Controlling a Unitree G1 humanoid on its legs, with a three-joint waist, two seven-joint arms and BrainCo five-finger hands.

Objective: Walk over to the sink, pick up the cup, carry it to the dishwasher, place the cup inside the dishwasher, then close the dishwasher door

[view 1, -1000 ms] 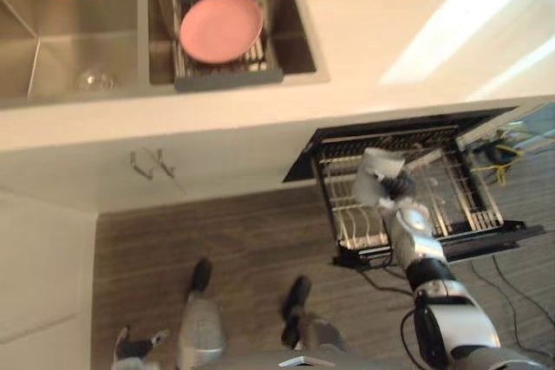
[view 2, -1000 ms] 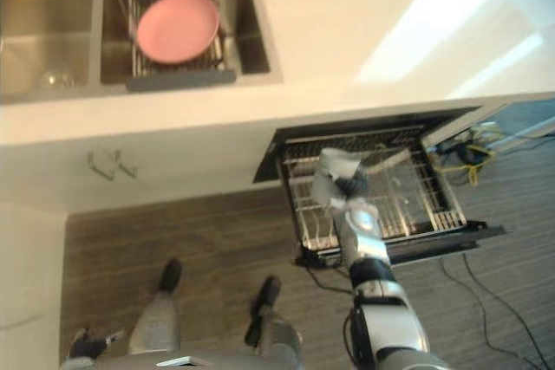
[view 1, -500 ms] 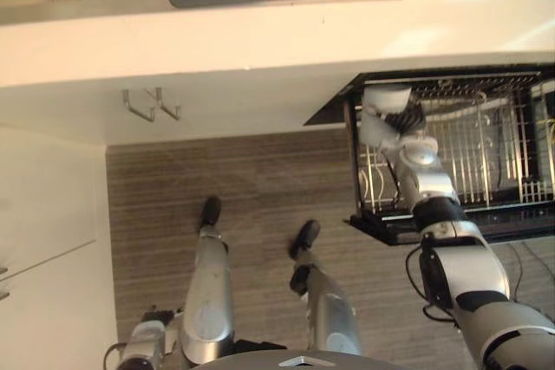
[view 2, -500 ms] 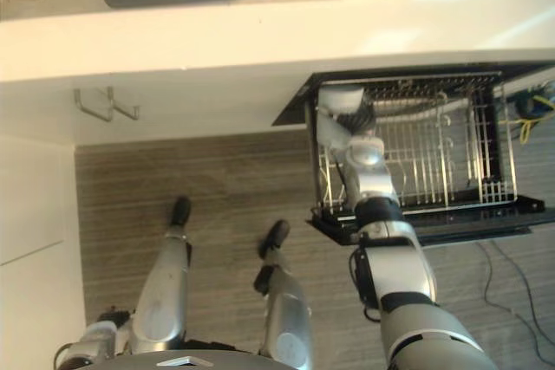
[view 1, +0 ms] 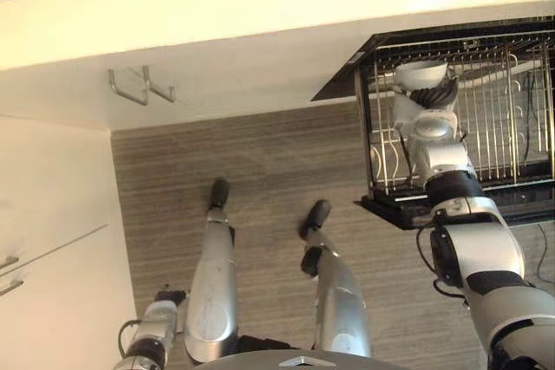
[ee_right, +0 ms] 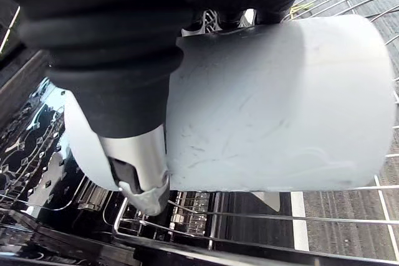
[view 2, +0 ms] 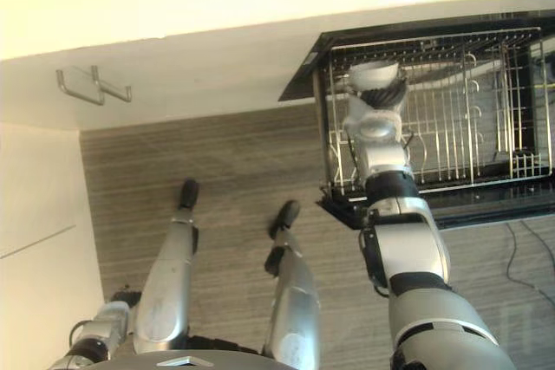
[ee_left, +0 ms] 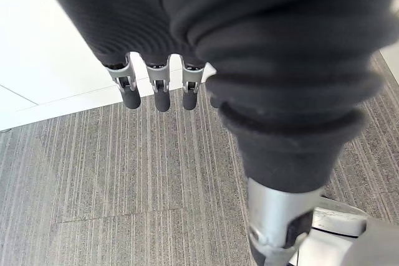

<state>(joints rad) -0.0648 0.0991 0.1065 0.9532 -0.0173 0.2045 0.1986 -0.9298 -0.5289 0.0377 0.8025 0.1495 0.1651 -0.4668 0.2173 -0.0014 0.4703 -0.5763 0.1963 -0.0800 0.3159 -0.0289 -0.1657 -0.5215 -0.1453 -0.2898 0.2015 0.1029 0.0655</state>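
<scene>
A pale grey cup (view 1: 421, 70) hangs over the left side of the dishwasher's pulled-out wire rack (view 2: 473, 119). My right hand (view 1: 431, 95) is shut on it, dark cover just behind the cup. In the right wrist view the cup (ee_right: 274, 104) lies across the hand, the thumb (ee_right: 140, 182) pressed to its wall and rack wires below it. The dishwasher's black door (view 2: 473, 210) lies open under the rack. My left hand (view 1: 153, 342) hangs low by my side, and its fingers (ee_left: 161, 90) are straight over the floor.
The pale counter front (view 1: 260, 15) runs across the top, with two metal hooks (view 1: 140, 84) under it. White cabinet fronts (view 1: 48, 240) stand at the left. Striped grey-brown floor (view 1: 260, 171) lies between cabinet and dishwasher.
The camera has tipped down, so the sink and pink plate have slid out at the top. My right hand still holds the cup, now further in over the rack.
</scene>
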